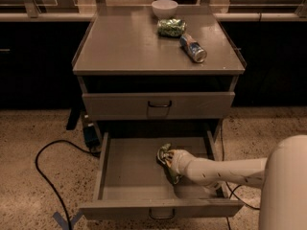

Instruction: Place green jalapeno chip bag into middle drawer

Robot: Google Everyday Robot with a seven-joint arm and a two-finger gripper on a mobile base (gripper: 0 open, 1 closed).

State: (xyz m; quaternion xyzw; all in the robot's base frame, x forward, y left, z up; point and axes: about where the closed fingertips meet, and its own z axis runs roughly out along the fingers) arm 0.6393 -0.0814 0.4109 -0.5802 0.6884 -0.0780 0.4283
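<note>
Gripper [171,161], one: reaching from the right into the pulled-out middle drawer [129,166] and pressing against the bag; whether it is clasping anything cannot be told. Green jalapeno chip bag [164,153], one: light green and white, crumpled, lying on the tray floor right of centre, partly hidden by the gripper. Drawers showing, two: the closed drawer [120,105] sitting above, the middle drawer holding the bag. Cabinet top [124,47] carrying one white bowl [164,7], one dark green packet [171,27] and one soda can [193,48] lying on its side.
</note>
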